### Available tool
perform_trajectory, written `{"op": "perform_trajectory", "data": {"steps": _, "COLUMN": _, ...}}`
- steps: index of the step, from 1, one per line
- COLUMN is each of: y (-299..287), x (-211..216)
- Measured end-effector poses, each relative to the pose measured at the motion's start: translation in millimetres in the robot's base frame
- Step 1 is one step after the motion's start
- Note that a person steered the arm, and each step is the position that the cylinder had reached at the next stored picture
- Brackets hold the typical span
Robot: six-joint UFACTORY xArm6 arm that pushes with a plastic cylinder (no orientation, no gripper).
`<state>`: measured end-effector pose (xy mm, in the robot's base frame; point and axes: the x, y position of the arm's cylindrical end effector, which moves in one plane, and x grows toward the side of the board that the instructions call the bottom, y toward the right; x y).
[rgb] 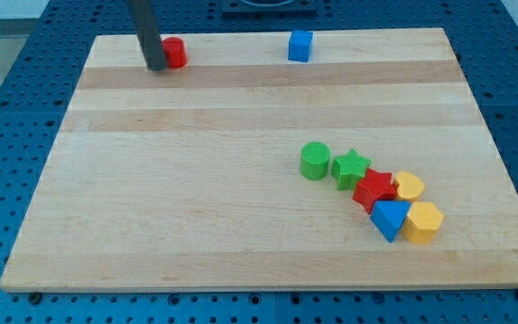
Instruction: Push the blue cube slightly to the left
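My tip (156, 67), the lower end of a dark rod that serves as the end effector, has no jaws and holds nothing. It rests on the wooden surface (196, 198) near the view's top left, touching the left side of a red block (175, 52). The blue cube (300, 46) sits well apart to the right, near the top edge. Toward the bottom right lies a cluster: green cylinder (314, 160), green star (351, 166), red star (374, 188), yellow heart (409, 186), blue triangle (388, 219), yellow hexagon (423, 221).
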<state>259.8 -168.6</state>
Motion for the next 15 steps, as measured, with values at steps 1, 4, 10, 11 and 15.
{"op": "perform_trajectory", "data": {"steps": 1, "y": 41, "x": 0}}
{"op": "perform_trajectory", "data": {"steps": 4, "y": 220, "x": 103}}
{"op": "perform_trajectory", "data": {"steps": 10, "y": 413, "x": 82}}
{"op": "perform_trajectory", "data": {"steps": 11, "y": 426, "x": 75}}
{"op": "perform_trajectory", "data": {"steps": 15, "y": 259, "x": -28}}
